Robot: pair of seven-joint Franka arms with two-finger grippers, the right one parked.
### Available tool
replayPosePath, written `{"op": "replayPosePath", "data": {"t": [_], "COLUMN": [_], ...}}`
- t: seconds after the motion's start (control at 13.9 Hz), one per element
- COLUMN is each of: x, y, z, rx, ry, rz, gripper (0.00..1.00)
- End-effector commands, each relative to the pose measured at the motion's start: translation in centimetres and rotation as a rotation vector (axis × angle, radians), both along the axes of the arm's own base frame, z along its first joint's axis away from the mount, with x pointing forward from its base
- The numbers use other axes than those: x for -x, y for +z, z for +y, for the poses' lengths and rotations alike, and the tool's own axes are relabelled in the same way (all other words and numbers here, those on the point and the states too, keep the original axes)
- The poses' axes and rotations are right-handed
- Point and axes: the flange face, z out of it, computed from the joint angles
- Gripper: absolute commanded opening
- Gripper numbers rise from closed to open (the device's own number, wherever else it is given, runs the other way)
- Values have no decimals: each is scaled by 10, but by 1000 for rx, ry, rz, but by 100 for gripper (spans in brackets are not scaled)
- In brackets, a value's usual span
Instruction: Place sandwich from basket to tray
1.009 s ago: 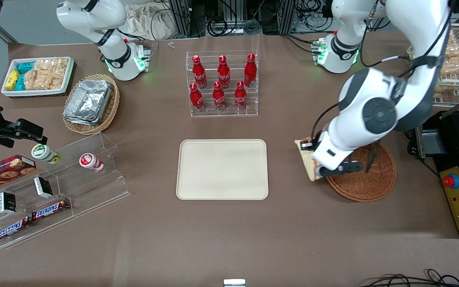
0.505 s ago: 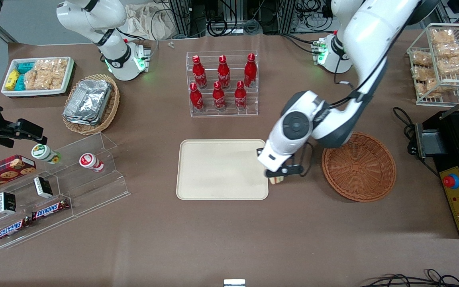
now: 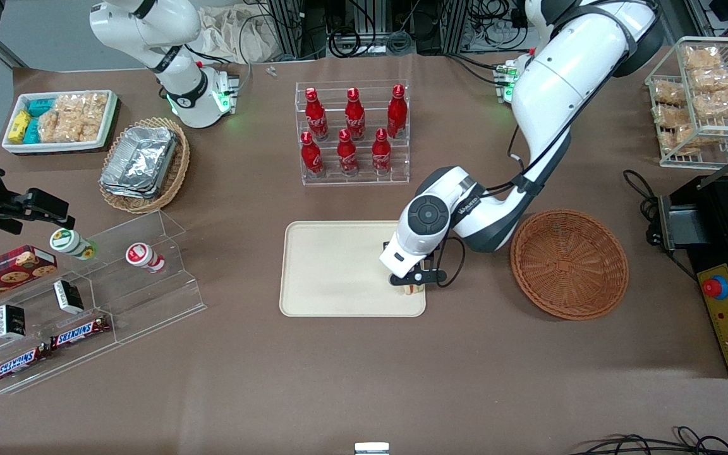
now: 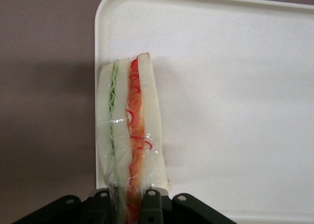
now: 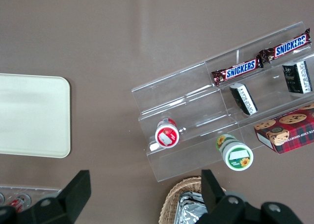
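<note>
Sandwich [image 4: 128, 136] hangs clamped in the left arm's gripper [image 3: 416, 282], its plastic-wrapped wedge pinched between the two fingers [image 4: 151, 199] at one end; the cut edge faces the wrist camera, showing a green stripe beside a red-orange stripe between pale bread slices; the gripper is closed on it and sits over the tray [image 3: 339, 265], at the corner nearest the front camera on the working arm's end; in the front view only a small pale bit of the sandwich [image 3: 412, 290] peeks out under the black fingers, just inside the tray's rim; the wrist view shows the wedge lying along the tray's [image 4: 235, 87] short edge, one bread slice overlapping the rim line and the brown table [image 4: 44, 111] beside it; whether the sandwich touches the tray surface I cannot tell; the rest of the cream tray is bare; the reddish-brown basket [image 3: 569, 263] sits on the table beside the tray, toward the working arm's end, apart from the tray and holding nothing; farther from the front camera than the tray stands a clear rack of red bottles [image 3: 354, 133]; toward the parked arm's end lie a tan basket with foil containers [image 3: 143, 163], a white bin of snack packets [image 3: 60, 120] and a clear stepped stand with candy bars [image 3: 79, 333].
</note>
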Motion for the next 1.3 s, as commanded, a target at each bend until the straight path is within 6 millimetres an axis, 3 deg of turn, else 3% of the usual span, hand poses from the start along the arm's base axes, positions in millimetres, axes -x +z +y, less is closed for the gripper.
{"op": "replayPosePath", "data": {"t": [0.0,0.07,0.14,0.36,0.58,0.79,1.01,1.23], "x": [-3,-3,-3,-10,-34,-52,-61,-66], "y": [1,-1,0,17,64,119,171,226], "z": [-9,-8,-9,-9,9,47,102,179], "rx": [-22,-24,-24,-16,-24,-76,-51,-57], "ry": [-39,-41,-34,-23,27,76,44,-54], "rz": [-49,-48,-53,-80,-105,-92,-45,7], "gripper": [18,33,98,100,100,100,100,100]}}
